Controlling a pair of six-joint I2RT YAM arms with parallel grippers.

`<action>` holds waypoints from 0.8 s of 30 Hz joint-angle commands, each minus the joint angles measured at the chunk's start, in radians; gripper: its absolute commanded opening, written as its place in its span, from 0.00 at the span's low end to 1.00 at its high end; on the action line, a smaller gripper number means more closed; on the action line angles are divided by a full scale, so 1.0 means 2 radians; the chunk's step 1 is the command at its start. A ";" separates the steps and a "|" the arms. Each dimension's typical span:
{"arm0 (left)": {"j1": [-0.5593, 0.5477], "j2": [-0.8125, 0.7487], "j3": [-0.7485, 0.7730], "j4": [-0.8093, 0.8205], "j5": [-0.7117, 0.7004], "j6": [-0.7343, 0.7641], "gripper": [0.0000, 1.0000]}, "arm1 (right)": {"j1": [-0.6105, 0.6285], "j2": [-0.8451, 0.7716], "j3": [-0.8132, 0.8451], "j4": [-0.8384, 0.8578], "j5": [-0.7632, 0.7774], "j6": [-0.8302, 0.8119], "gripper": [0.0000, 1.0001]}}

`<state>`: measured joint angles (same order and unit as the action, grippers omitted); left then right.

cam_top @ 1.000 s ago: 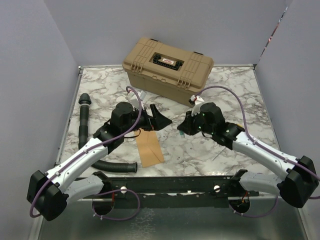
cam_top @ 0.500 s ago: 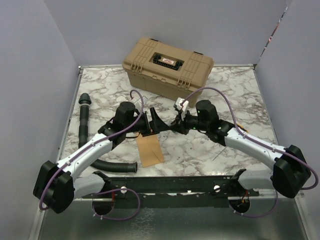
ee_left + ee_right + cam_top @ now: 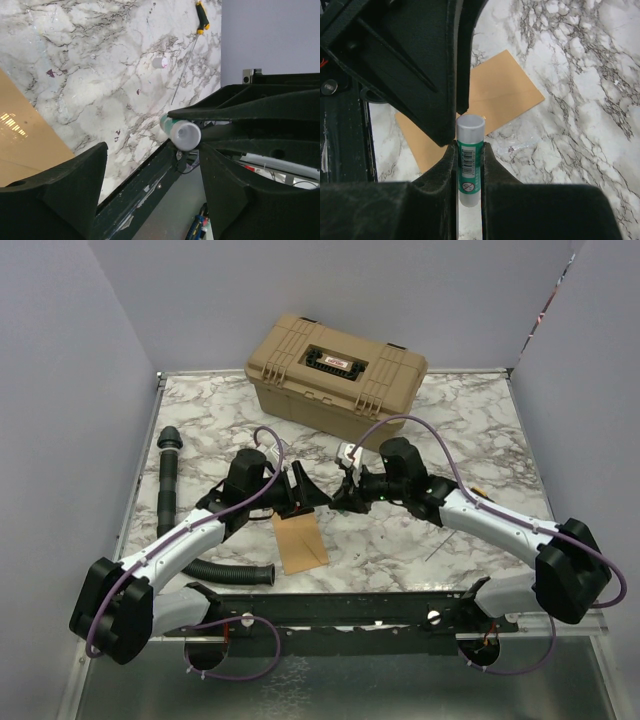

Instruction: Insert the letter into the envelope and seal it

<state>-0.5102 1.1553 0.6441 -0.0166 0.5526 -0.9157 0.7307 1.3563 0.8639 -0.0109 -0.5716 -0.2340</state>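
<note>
Over table point(image 3: 480, 430) centre, right gripper point(image 3: 468, 148) pinching glue stick point(image 3: 469, 172), left gripper point(image 3: 151, 159) spread, facing it

The table point(image 3: 480, 430) is showing white marble with grey veins. The case point(image 3: 290, 360), at twelve o'clock, is looking tan. The envelope point(image 3: 300, 540), toward six o'clock, is showing kraft-brown. The glue stick point(image 3: 469, 155) is wearing a green barcoded label and a grey cap.

Marble table point(image 3: 480, 430): envelope point(image 3: 300, 542), tan case point(image 3: 335, 380), hose point(image 3: 168, 490).
</note>
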 commanded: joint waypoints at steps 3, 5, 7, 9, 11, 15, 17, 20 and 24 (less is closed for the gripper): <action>0.007 0.006 -0.019 0.050 0.025 -0.020 0.83 | 0.007 0.019 0.018 -0.026 -0.034 -0.012 0.00; 0.009 0.007 -0.024 0.053 0.025 -0.022 0.80 | 0.007 0.019 0.020 -0.025 -0.053 -0.009 0.00; 0.010 0.009 -0.029 0.057 0.026 -0.023 0.71 | 0.007 0.020 0.021 -0.021 -0.060 -0.005 0.00; 0.010 0.013 -0.033 0.062 0.036 -0.026 0.62 | 0.008 0.022 0.020 -0.017 -0.059 -0.005 0.01; 0.010 0.016 -0.037 0.068 0.044 -0.028 0.58 | 0.007 0.025 0.020 -0.014 -0.060 -0.006 0.00; 0.009 0.019 -0.044 0.075 0.058 -0.033 0.52 | 0.008 0.038 0.026 -0.014 -0.067 -0.004 0.01; 0.010 0.021 -0.048 0.089 0.073 -0.037 0.49 | 0.007 0.045 0.030 -0.014 -0.069 -0.004 0.00; 0.010 0.032 -0.051 0.100 0.104 -0.036 0.46 | 0.007 0.052 0.033 -0.008 -0.068 -0.001 0.01; 0.010 0.038 -0.057 0.100 0.117 -0.031 0.32 | 0.008 0.053 0.032 -0.002 -0.068 0.001 0.01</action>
<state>-0.4854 1.2179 0.5571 0.1619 0.6918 -0.9878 0.7406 1.4536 0.8970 -0.0536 -0.6868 -0.2363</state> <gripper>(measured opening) 0.396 0.131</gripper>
